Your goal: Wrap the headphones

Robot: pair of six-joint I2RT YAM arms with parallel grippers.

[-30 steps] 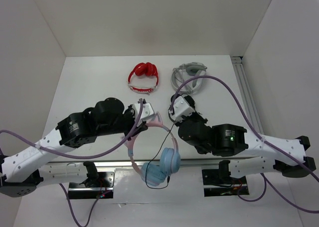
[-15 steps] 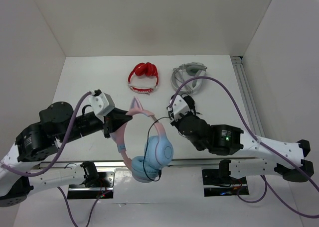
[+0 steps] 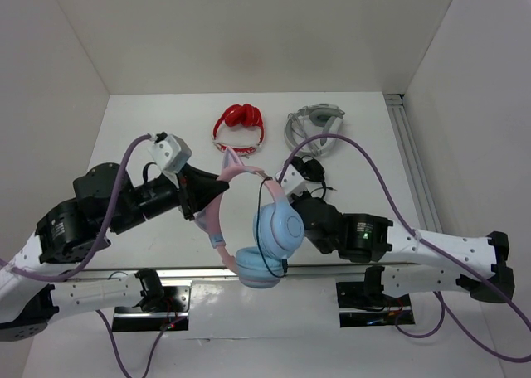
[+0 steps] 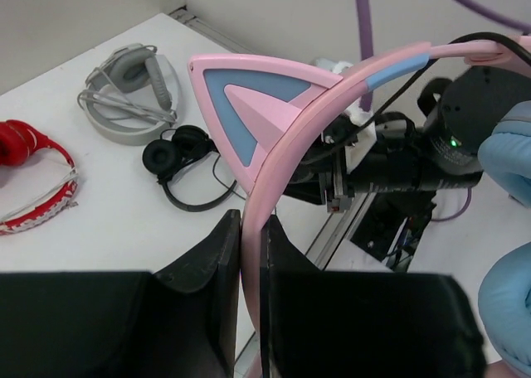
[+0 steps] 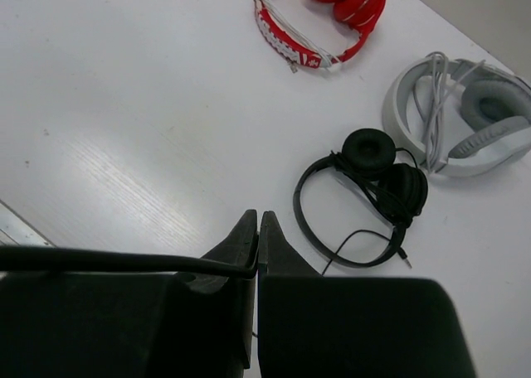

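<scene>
The headphones (image 3: 270, 237) have light blue earcups, a pink headband with cat ears (image 4: 257, 121) and a thin dark cable (image 3: 259, 220). They hang in the air over the table's near edge. My left gripper (image 3: 202, 197) is shut on the pink headband (image 4: 251, 229) and holds the pair up. My right gripper (image 3: 292, 197) is shut on the dark cable (image 5: 124, 264), which enters its jaws from the left. The cable runs up over the headband and down past the earcups.
A red pair (image 3: 239, 129) lies at the back middle of the table. A grey-white pair (image 3: 314, 129) lies at the back right. A small black pair (image 5: 373, 183) lies just in front of it. A metal rail (image 3: 411, 158) runs along the right edge.
The left gripper has swung the headphones to the right and turned them, so the earcups now hang nearer the right arm. The right gripper has moved a little left and down with the cable.
</scene>
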